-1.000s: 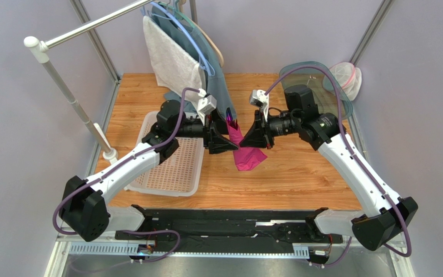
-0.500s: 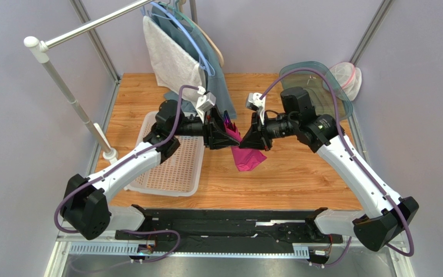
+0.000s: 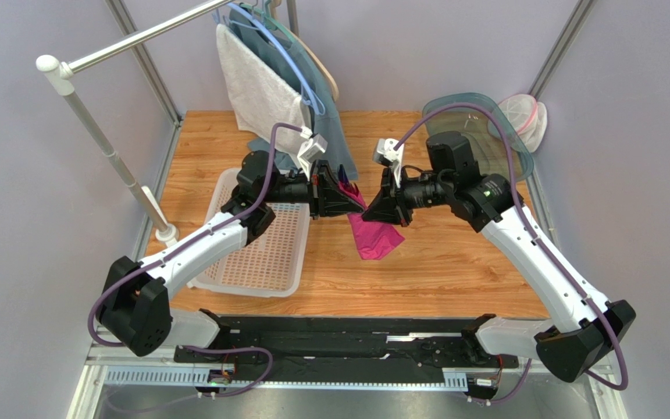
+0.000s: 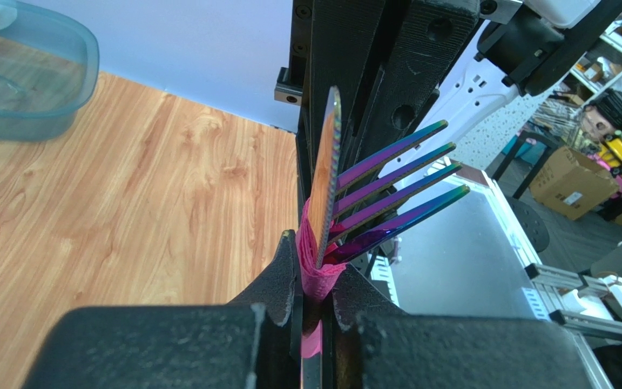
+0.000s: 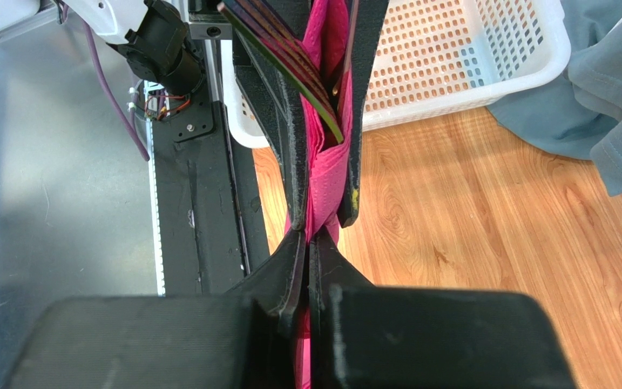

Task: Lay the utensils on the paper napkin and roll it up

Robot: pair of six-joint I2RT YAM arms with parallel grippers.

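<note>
Both grippers meet in mid-air over the middle of the table. The magenta paper napkin [image 3: 373,237] is wrapped round the utensils [image 3: 345,178], and its loose end hangs down. My left gripper [image 3: 352,200] [image 4: 314,271] is shut on the wrapped napkin [image 4: 317,271]. An iridescent purple fork [image 4: 403,182] and a serrated knife [image 4: 327,162] stick out past its tips. My right gripper [image 3: 371,209] [image 5: 310,243] is shut on the napkin [image 5: 328,174] from the opposite side. The utensils [image 5: 286,44] show beyond it between the left fingers [image 5: 291,146].
A white basket [image 3: 260,257] stands on the table under the left arm. A grey-white towel [image 3: 255,87] and teal cloth [image 3: 334,131] hang from a rail at the back. A clear teal container [image 3: 496,140] sits back right. A white rail stand [image 3: 111,157] rises on the left.
My left gripper was open beside the bundle and has closed on the wrapped napkin. The right gripper has stayed shut on the napkin and shifted slightly.
</note>
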